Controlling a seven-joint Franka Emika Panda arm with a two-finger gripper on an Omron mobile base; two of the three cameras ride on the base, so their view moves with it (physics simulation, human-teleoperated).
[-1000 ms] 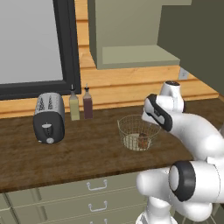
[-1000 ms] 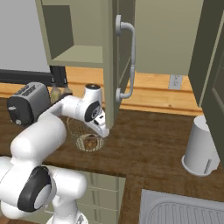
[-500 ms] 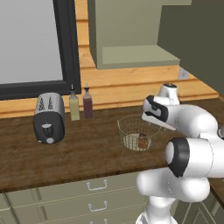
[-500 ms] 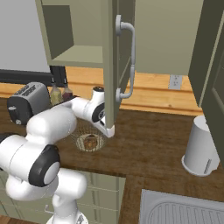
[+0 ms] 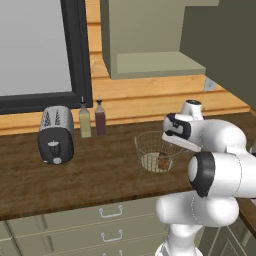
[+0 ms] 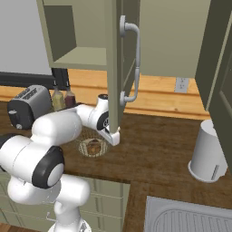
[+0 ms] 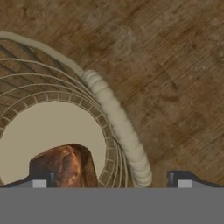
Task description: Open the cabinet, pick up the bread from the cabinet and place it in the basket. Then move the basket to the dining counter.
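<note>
Arm is being swung right vs. a sec ago; gripper is being held spread, straddling basket rim. Bread is already lying on basket's base, mid-counter, cabinet open. Rim grasp is likely being lined up.

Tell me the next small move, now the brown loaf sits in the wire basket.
Probably lower the open gripper so its fingertips straddle the rim of the round pale wire-mesh basket, then close. The small dark brown bread loaf already lies on the beige base, and the rim passes between the tips.
</note>
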